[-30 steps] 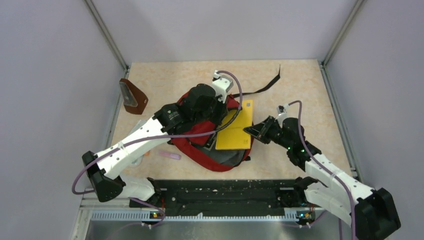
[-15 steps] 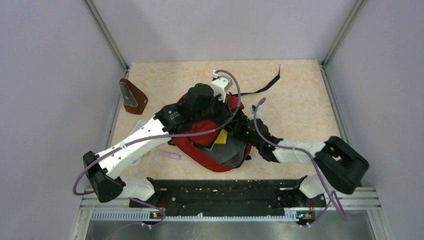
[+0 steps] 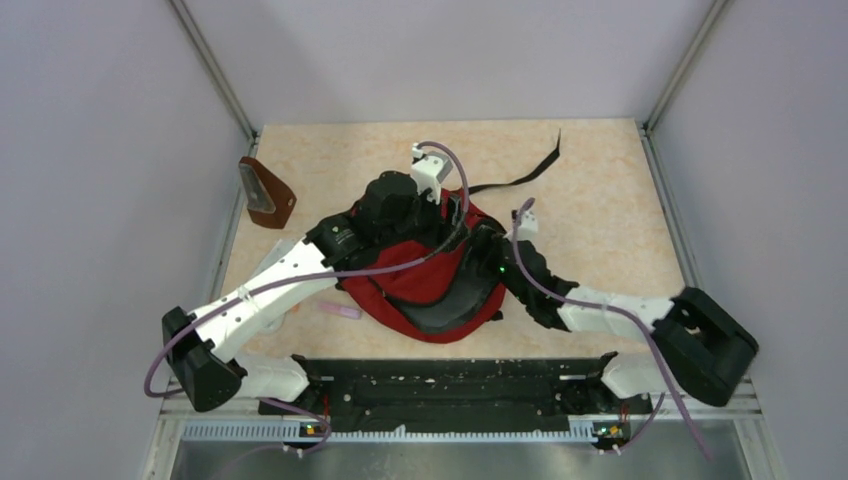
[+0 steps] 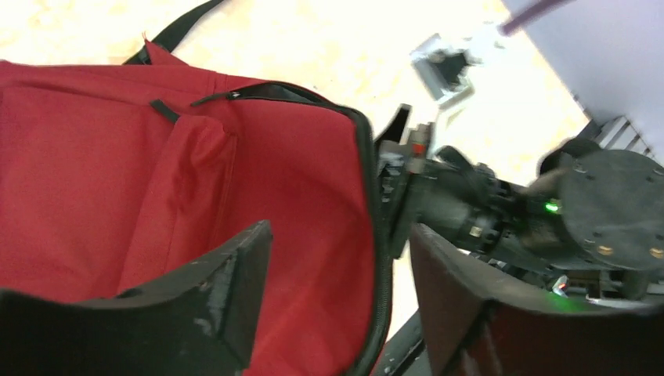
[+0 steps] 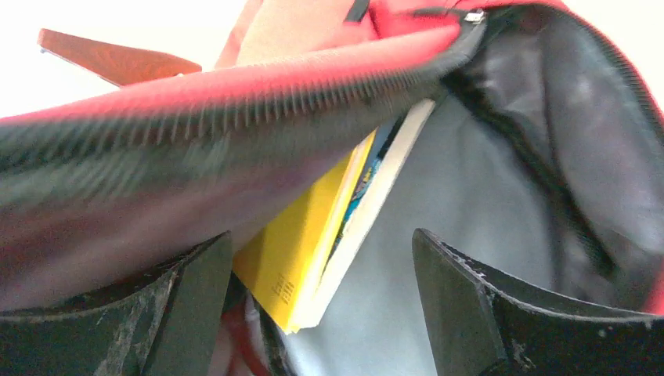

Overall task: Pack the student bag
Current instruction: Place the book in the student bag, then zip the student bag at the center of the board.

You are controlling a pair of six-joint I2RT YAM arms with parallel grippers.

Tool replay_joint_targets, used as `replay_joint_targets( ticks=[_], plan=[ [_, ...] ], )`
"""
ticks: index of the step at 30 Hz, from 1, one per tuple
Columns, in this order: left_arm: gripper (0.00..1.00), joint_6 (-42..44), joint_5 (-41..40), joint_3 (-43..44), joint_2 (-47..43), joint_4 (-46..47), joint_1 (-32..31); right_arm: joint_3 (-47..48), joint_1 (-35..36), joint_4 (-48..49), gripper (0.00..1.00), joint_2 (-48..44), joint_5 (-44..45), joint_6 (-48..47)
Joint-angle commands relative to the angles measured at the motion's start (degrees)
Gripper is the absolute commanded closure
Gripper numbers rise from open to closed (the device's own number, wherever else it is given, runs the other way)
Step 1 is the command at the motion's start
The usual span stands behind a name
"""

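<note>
The dark-red student bag (image 3: 405, 285) lies in the middle of the table with its top flap raised and its mouth facing right. My left gripper (image 3: 452, 222) hovers over the flap, open; the flap's red fabric (image 4: 305, 235) and black zipper edge (image 4: 376, 258) pass between its fingers without being pinched. My right gripper (image 3: 482, 250) reaches into the mouth, open. A yellow book (image 5: 301, 243) lies inside on the grey lining (image 5: 485, 196), between the right gripper's (image 5: 321, 244) fingers and close to the left one. From above the book is hidden.
A small brown wedge pouch (image 3: 266, 194) stands at the table's left edge. A pink pen-like item (image 3: 340, 311) lies just left of the bag. A black strap (image 3: 522, 174) trails from the bag toward the back right. Grey walls close in three sides.
My right arm carried the yellow book from above the bag into its mouth and opened its jaws. My left gripper, shut on the flap before, has opened. The book no longer shows from above.
</note>
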Motion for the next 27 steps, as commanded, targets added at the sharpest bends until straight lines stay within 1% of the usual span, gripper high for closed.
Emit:
replay_joint_targets(
  ticks=[1, 3, 5, 8, 11, 13, 16, 18, 20, 23, 27],
  plan=[
    [0.22, 1.18, -1.1, -2.39, -3.14, 5.77, 0.68, -5.22, 0.33, -7.61, 0.17, -13.6, 8.86, -4.25],
    [0.17, 2.81, -0.99, -5.05, -4.51, 8.73, 1.03, -7.4, 0.37, -12.59, 0.16, -19.37, 12.12, -4.75],
    [0.14, 4.21, -1.0, -7.78, -5.95, 12.05, 1.36, -9.09, 0.28, -17.92, 0.15, -24.85, 15.33, -5.63],
    [0.1, 4.44, -6.3, -9.47, -7.26, 13.48, 1.82, -10.01, 0.25, -27.8, 0.13, -33.0, 21.19, -7.17],
    [0.03, 4.26, -12.75, -11.42, -8.6, 15.07, 2.16, -10.04, 0.19, -36.53, 0.13, -41.16, 26.37, -9.88],
    [0.01, 4.17, -16.85, -12.64, -9.34, 15.54, 2.61, -9.79, 0.15, -39.61, 0.12, -46.21, 27.85, -12.65],
    [0.01, 3.77, -22.24, -13.18, -9.47, 14.04, 3.75, -8.5, 0.19, -41.4, 0.12, -52.28, 26.43, -17.71],
    [0.01, 2.74, -25.84, -14.04, -9.47, 12.71, 5.43, -7.13, 0.16, -40.79, 0.12, -53.46, 23.54, -22.13],
    [0.01, 1.15, -26.88, -15.88, -9.83, 12.78, 8.14, -5.44, 0.22, -39.78, 0.12, -52.6, 20.13, -25.31],
    [0.01, -3.13, -23.83, -18.6, -10.2, 12.9, 14.44, -2.06, 0.15, -37.99, 0.12, -48.27, 13.42, -28.91],
    [0.02, -7.8, -15.88, -23.8, -10.55, 16.08, 23.43, 3.29, 0.29, -35.02, 0.12, -39.34, 3.63, -30.05]
  ],
)
